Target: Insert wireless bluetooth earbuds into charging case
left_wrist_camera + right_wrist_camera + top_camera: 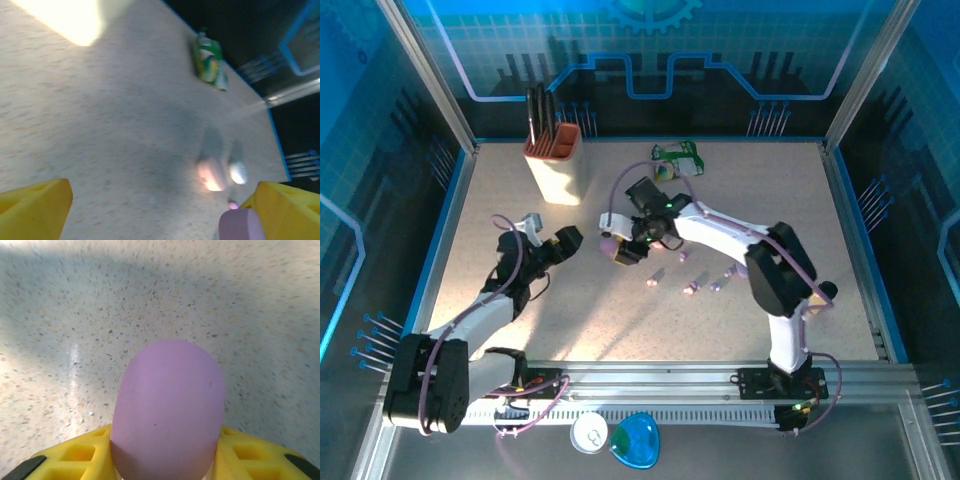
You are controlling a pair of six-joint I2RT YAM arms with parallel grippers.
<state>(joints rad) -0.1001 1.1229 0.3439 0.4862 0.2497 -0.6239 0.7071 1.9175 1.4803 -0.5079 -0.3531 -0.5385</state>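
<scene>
Looking from the left: left gripper [568, 240] [160, 210] released, yellow fingers [35, 207] spread wide. Just right of it, right gripper [620, 253] [167, 457] clenched on a lilac case [609, 243] [167, 400], pinched between its yellow fingers and jutting past their tips, toward the left gripper. Right of that gripper, earbuds [692, 289] lying loose on the speckled table [800, 200], scattered in a rough row, apart from the case

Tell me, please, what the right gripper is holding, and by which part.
The right gripper holds a lilac charging case. Its yellow jaws clamp the two sides of the case's near end, and the rounded far end sticks out free.
</scene>
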